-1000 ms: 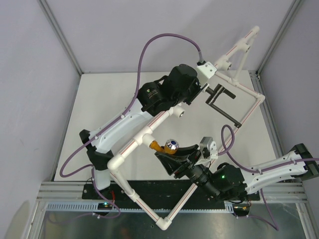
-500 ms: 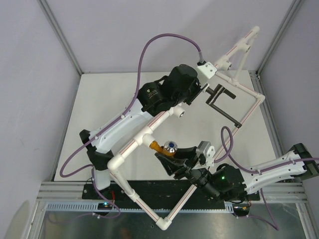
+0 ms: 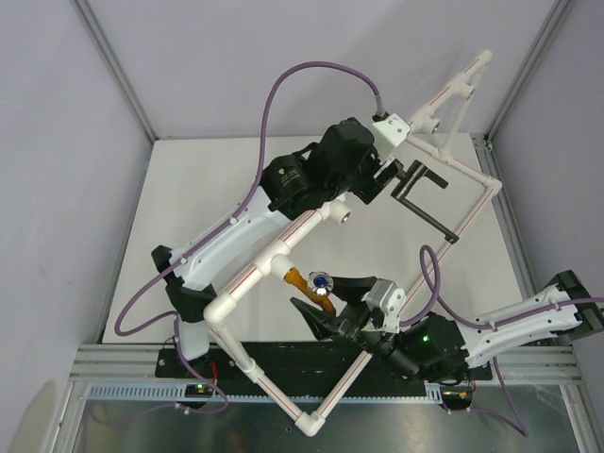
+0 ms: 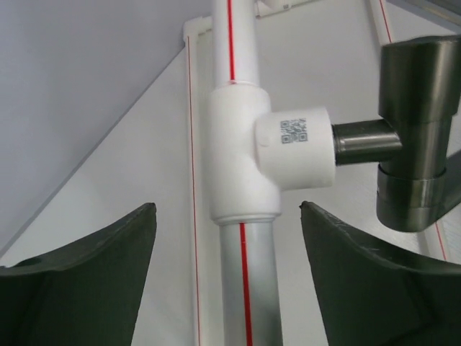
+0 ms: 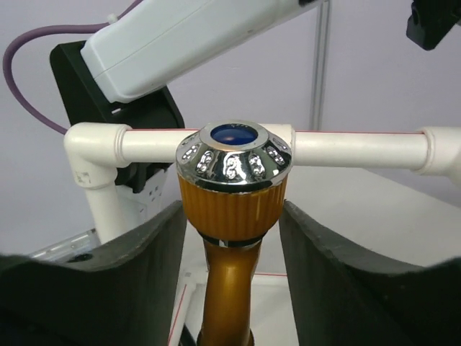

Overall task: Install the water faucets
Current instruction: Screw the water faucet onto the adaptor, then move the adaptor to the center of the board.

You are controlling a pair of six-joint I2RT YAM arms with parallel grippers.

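Right wrist view shows the brass tap (image 5: 232,216) standing lengthwise between my right jaws, whether gripped I cannot tell; my left jaws gape open beside the black tap (image 4: 418,144).

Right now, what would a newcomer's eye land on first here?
The orange-brass tap with its shiny chrome knob, mid-table, flanked by the right gripper. Then the black tap seated in a tee of the white pipe frame at the far right, the left gripper open beside it.
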